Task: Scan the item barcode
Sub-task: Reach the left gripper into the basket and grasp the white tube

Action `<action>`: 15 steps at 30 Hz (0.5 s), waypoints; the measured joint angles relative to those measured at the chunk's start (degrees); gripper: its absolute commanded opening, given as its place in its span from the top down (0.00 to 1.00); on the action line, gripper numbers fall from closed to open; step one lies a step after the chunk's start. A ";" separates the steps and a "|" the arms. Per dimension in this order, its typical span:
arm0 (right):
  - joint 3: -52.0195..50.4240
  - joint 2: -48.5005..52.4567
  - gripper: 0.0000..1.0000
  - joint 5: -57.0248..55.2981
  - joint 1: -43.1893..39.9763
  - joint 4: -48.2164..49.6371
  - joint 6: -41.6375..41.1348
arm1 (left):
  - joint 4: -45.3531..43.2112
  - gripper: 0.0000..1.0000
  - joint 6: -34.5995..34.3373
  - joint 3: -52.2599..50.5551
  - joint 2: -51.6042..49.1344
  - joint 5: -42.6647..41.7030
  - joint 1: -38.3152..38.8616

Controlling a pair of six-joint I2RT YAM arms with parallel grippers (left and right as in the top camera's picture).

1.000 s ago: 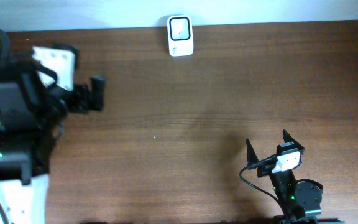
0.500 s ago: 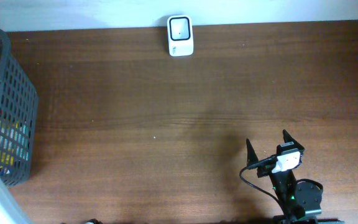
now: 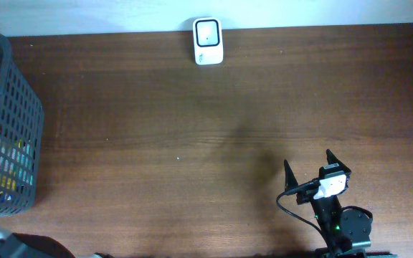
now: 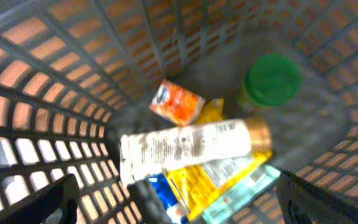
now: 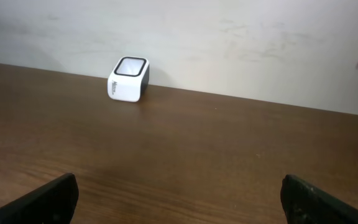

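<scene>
The white barcode scanner [image 3: 207, 41] stands at the table's far edge, and the right wrist view shows the scanner [image 5: 129, 79] far ahead. A grey mesh basket [image 3: 16, 115] at the left holds the items: a white tube with a gold cap [image 4: 191, 143], a green-lidded bottle [image 4: 271, 78], an orange packet [image 4: 178, 102], a yellow packet [image 4: 219, 177] and a teal pack [image 4: 247, 190]. My left gripper [image 4: 179, 199] hangs open above them, holding nothing. My right gripper [image 3: 308, 163] is open and empty at the front right, well above bare wood [image 5: 179, 193].
Brown wooden table [image 3: 192, 143] with a pale wall behind the scanner. A dark part of my left arm [image 3: 31, 248] shows at the bottom left edge of the overhead view. The basket walls [image 4: 55, 81] surround the left gripper's view.
The left arm, which covered the basket from above a second ago, has swung off toward the bottom left, uncovering the basket. The right arm has not moved.
</scene>
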State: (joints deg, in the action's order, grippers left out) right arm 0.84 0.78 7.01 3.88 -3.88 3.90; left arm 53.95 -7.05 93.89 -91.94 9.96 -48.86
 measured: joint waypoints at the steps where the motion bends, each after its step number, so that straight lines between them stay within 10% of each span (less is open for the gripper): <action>1: 0.00 0.00 0.02 0.02 0.00 0.00 0.00 | -1.86 0.01 0.72 -2.40 0.00 -0.02 0.02; 15: 0.00 0.00 0.02 0.00 0.00 0.00 0.00 | -22.14 0.01 17.35 -20.61 -4.13 -0.76 0.02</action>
State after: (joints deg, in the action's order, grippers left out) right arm 0.84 0.78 7.01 3.88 -3.88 3.90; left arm 31.81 10.31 73.28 -96.07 9.19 -48.84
